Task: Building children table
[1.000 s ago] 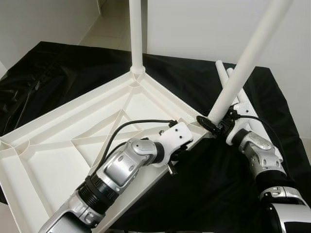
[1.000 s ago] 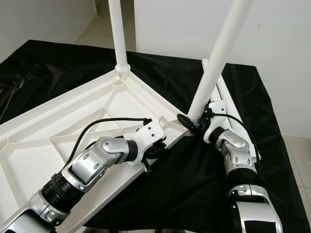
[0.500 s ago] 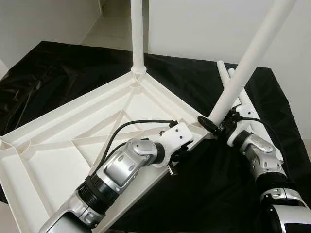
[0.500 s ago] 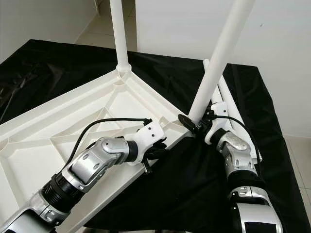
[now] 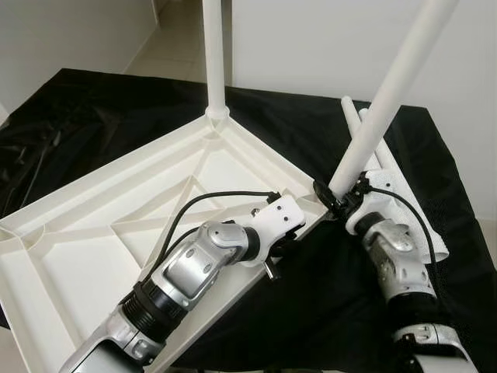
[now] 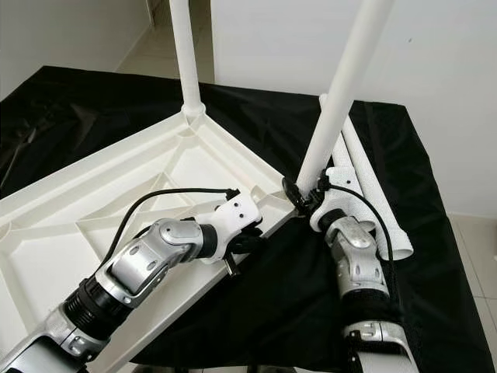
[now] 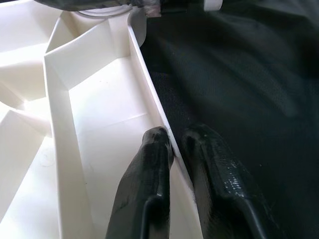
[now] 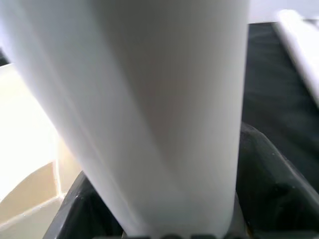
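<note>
A white plastic table top (image 5: 116, 225) lies upside down on the black cloth, ribs facing up. One white leg (image 5: 214, 54) stands upright in its far corner. My right gripper (image 5: 335, 200) is shut on a second white leg (image 5: 388, 85), which leans to the right with its foot at the top's right corner. My left gripper (image 7: 173, 144) is shut on the rim (image 7: 149, 94) of the table top, one finger inside and one outside, a little short of that corner. Two more white legs (image 6: 365, 186) lie on the cloth behind my right arm.
The black cloth (image 5: 93, 116) covers the whole work surface, wrinkled at the far left. A white wall (image 5: 326, 39) stands behind it and tiled floor (image 6: 477, 256) shows at the right. The cloth in front of the right corner is bare.
My right arm has shifted left and closer to the corner, while the leaning leg's foot has stayed in place. The left gripper holds the rim as before. The camera has shifted a little.
</note>
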Tool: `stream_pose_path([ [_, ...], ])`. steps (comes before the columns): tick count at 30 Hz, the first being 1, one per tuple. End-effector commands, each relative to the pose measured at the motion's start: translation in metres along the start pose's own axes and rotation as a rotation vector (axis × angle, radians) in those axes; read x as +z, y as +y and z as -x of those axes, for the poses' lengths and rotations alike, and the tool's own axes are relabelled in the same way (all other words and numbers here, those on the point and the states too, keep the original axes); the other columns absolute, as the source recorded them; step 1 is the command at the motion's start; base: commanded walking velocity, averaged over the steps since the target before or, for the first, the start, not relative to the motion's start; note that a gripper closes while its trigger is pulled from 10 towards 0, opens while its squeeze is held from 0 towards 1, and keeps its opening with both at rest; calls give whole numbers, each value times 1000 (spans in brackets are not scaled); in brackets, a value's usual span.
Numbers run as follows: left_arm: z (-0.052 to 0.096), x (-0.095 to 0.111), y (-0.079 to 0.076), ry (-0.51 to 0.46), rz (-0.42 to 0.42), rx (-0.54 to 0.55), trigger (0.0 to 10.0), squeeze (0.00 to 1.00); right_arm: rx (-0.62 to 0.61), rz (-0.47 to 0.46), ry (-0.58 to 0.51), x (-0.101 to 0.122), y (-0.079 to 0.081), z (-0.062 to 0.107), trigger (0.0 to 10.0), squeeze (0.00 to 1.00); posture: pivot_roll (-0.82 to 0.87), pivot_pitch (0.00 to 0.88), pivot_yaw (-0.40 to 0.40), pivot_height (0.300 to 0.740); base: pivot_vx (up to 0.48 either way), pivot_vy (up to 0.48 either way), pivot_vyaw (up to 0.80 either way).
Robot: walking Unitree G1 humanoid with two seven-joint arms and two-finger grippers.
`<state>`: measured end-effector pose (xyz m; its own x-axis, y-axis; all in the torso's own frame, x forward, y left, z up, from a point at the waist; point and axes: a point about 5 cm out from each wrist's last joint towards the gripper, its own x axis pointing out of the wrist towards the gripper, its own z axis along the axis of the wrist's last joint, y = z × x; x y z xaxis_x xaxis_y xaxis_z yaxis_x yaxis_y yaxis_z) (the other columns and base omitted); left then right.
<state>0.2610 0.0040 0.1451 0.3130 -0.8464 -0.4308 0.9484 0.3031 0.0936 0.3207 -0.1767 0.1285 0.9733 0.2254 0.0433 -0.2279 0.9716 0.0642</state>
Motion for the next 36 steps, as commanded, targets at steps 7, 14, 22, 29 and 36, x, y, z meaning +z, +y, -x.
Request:
stream_pose_path([
  [7, -8, -13, -12, 63, 20, -90, 10000, 0, -240, -68, 15, 0, 21, -1, 10000, 0, -68, 98, 6, 740, 0, 0, 0],
  [14, -9, -13, -13, 64, 17, -95, 10000, 0, -534, -50, 29, -1, 19, 7, 10000, 0, -71, 97, 7, 740, 0, 0, 0],
  [22, -9, -13, -14, 64, 21, -95, 10000, 0, -529, -35, 51, -1, 23, 8, 10000, 0, -66, 98, 1, 740, 0, 0, 0],
  [29, -9, -14, -14, 65, 29, -94, 10000, 0, -419, -53, 21, 2, 18, 9, 10000, 1000, -65, 95, 0, 740, 0, 0, 0],
  [36, -9, -14, -15, 67, 31, -95, 10000, 0, -233, -5, 15, 3, 11, 8, 10000, 0, -65, 91, 0, 740, 0, 0, 0],
])
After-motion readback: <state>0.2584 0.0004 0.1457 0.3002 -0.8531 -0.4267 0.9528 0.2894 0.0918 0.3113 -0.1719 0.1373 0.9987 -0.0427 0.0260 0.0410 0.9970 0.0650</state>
